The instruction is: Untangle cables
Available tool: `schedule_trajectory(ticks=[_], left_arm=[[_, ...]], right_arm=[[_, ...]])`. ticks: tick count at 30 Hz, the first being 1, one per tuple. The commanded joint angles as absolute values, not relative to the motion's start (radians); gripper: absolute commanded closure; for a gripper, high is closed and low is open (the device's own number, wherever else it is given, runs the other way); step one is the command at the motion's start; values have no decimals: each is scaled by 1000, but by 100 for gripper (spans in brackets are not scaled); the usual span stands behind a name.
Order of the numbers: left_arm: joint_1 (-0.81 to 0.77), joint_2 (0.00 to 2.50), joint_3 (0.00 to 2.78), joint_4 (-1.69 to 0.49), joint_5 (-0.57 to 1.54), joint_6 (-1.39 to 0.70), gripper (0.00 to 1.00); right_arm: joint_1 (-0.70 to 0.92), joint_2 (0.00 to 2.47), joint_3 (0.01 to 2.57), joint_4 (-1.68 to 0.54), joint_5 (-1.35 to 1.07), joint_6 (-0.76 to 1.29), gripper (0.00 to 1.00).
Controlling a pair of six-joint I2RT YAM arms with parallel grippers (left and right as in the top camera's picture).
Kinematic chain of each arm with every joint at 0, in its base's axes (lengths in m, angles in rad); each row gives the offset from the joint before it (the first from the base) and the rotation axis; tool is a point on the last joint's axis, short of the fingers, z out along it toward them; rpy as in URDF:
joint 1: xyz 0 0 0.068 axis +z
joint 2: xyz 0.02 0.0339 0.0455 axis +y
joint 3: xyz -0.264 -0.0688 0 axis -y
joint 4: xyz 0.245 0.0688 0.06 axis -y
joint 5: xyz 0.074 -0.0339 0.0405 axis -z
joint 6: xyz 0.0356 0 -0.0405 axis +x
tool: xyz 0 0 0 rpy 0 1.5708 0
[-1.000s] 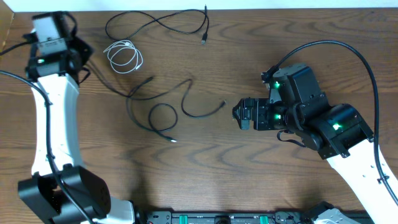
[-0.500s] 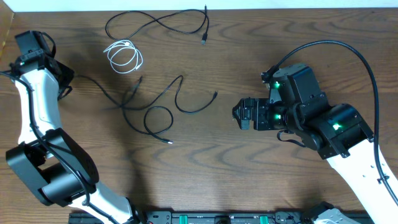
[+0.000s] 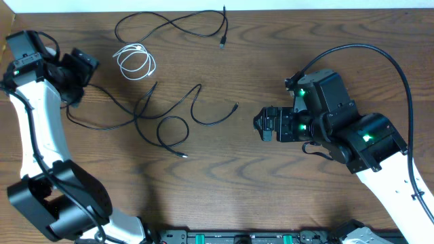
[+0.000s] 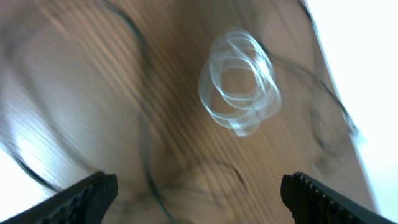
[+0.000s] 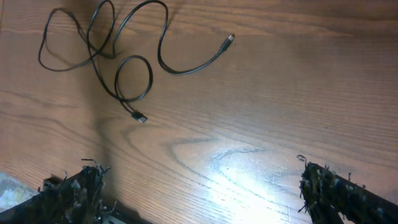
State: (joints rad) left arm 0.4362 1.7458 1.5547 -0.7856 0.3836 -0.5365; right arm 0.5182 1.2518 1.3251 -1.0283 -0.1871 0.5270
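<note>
Several cables lie on the wooden table. A long black cable (image 3: pixel 169 24) loops along the far edge. A short white cable (image 3: pixel 134 61) is coiled below it and shows blurred in the left wrist view as a white coil (image 4: pixel 239 87). One more black cable crosses over itself mid-table, and the crossed cable (image 5: pixel 118 62) also lies far ahead in the right wrist view. My left gripper (image 3: pixel 87 66) hovers open just left of the white coil, and the left gripper (image 4: pixel 199 193) holds nothing. My right gripper (image 3: pixel 260 126) stands open and empty right of the crossed cable, with bare wood between the right gripper (image 5: pixel 205 186) jaws.
The table's far edge (image 3: pixel 285 9) runs close behind the top cable. A thick black robot cable (image 3: pixel 380 54) arcs over the right arm. The left arm's white links (image 3: pixel 41 142) stretch down the left side of the table.
My left gripper has gone from shut to open and let go of a black cable. The left arm swung near the table's far left, dragging the crossed cable leftward. The right arm stayed still.
</note>
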Motion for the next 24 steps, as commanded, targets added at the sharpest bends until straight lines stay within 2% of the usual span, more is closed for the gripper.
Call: schedule_trajectory(ticks=[1, 6, 14, 24], left_arm=[[373, 1734, 1562, -873, 636, -411, 11], [216, 1734, 1521, -944, 474, -247, 11], [-32, 1737, 1488, -945, 158, -243, 11], [-186, 1763, 1488, -934, 144, -22, 10]], right_arm=[[511, 1250, 1327, -1029, -189, 534, 1], [511, 1250, 1327, -1029, -189, 534, 1], [512, 1250, 1327, -1040, -190, 533, 1], [512, 1250, 1327, -1040, -190, 534, 1]])
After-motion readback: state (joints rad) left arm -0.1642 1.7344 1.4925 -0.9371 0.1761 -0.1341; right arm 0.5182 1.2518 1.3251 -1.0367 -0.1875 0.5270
